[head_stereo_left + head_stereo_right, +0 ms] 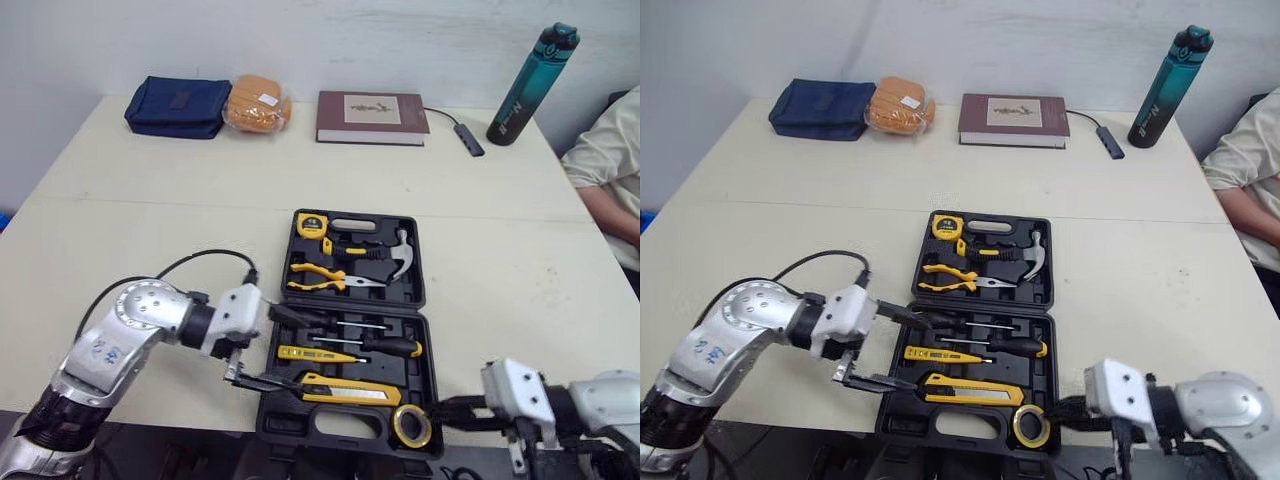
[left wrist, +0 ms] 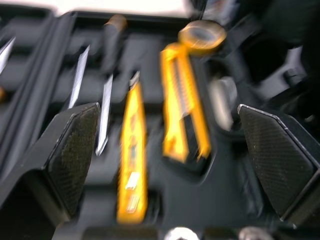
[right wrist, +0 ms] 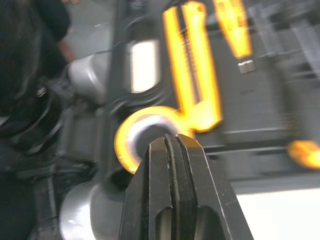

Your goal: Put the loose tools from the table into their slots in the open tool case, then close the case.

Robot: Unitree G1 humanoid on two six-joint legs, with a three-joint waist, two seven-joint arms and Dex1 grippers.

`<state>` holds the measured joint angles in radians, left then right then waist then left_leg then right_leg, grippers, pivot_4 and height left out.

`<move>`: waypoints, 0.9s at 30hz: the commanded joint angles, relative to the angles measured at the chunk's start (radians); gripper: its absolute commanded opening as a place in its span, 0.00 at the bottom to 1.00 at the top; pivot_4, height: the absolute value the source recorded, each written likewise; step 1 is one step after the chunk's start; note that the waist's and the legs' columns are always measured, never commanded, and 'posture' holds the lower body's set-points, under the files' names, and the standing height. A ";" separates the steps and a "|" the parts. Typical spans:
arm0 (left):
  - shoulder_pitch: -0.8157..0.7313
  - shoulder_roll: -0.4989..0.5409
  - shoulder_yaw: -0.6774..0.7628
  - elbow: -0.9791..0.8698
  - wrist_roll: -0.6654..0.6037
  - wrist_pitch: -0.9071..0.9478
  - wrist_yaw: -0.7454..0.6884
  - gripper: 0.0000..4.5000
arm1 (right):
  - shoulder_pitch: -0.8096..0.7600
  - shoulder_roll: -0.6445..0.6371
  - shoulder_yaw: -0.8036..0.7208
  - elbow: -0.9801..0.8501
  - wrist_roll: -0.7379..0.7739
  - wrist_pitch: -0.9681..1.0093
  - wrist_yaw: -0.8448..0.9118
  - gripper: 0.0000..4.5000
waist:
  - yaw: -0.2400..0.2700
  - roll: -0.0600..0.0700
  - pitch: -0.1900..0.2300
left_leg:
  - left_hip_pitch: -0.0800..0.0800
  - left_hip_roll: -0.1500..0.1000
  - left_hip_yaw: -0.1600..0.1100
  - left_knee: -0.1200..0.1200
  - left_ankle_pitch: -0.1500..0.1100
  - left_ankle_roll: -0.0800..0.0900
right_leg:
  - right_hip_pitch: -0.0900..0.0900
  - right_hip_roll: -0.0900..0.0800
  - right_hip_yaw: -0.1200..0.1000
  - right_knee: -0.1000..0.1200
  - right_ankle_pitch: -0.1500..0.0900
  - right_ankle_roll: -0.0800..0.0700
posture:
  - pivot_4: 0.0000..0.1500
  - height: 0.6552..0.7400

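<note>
At the near edge of the cream table point(image 1: 150, 200), the black plastic tool case point(image 1: 417, 262) lay open, with tools seated in its slots. The left gripper point(image 1: 285, 350) hung at the case's left edge, its fingers spread wide towards the yellow utility knife point(image 1: 345, 390). The right gripper point(image 1: 445, 410), fingers pressed together, pointed at the yellow tape roll point(image 1: 411, 425) in the case's near right corner.

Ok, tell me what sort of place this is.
Probably an office or meeting room, not a workshop: a pale table against a white wall carries a hardcover book, a teal water bottle and a USB hub, and a person's sleeve shows at its right edge.
</note>
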<state>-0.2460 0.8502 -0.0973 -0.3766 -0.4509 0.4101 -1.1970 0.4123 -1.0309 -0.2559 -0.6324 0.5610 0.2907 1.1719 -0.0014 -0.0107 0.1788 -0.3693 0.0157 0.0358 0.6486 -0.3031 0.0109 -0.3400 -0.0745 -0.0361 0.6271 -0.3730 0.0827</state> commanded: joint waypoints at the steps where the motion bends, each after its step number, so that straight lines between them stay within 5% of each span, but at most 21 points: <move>1: 0.013 0.029 0.088 0.068 0.022 -0.038 0.024 1.00 | -0.043 -0.015 -0.108 -0.010 0.096 0.099 -0.024 0.01 | 0.000 0.000 0.000 | 0.000 0.000 0.000 0.000 0.000 0.000 | 0.000 0.000 0.000 0.000 0.000 0.000 | 1.00 1.00; 6: -0.006 0.058 0.124 0.273 0.117 -0.165 0.036 1.00 | -0.235 -0.050 -0.062 0.212 -0.048 0.075 -0.062 0.01 | -0.003 0.000 0.000 | -0.001 0.000 0.000 -0.001 0.000 0.000 | -0.001 -0.001 0.000 -0.001 0.000 0.000 | 1.00 1.00; 9: -0.054 0.019 0.100 0.404 0.179 -0.271 0.060 0.82 | -0.359 -0.059 0.028 0.363 -0.149 0.032 -0.061 0.00 | -0.003 0.001 0.001 | -0.001 -0.001 0.001 -0.001 0.000 0.000 | -0.002 -0.002 0.000 -0.001 0.000 -0.001 | 1.00 1.00; 17: -0.168 -0.099 0.004 0.567 0.274 -0.337 0.081 0.01 | -0.531 -0.010 0.222 0.549 -0.300 -0.072 -0.023 0.00 | -0.001 0.001 0.001 | -0.005 -0.001 0.001 0.001 0.001 -0.001 | -0.005 -0.002 -0.003 0.001 0.000 0.000 | 1.00 1.00; 27: -0.246 -0.216 -0.079 0.598 0.326 -0.319 0.092 0.01 | -0.668 0.107 0.356 0.590 -0.368 -0.074 -0.021 0.00 | -0.005 0.001 0.001 | -0.004 -0.001 0.002 0.003 0.001 -0.002 | -0.005 -0.001 -0.003 0.008 0.000 0.000 | 1.00 1.00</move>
<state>-0.4709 0.6412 -0.1683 0.2395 -0.1304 0.0880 -1.1113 -0.2377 -0.9319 0.0926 -0.0344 0.2006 0.2260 1.1507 -0.0063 -0.0094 0.1796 -0.3736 0.0145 0.0378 0.6522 -0.3016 0.0087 -0.3452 -0.0761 -0.0394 0.6359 -0.3729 0.0830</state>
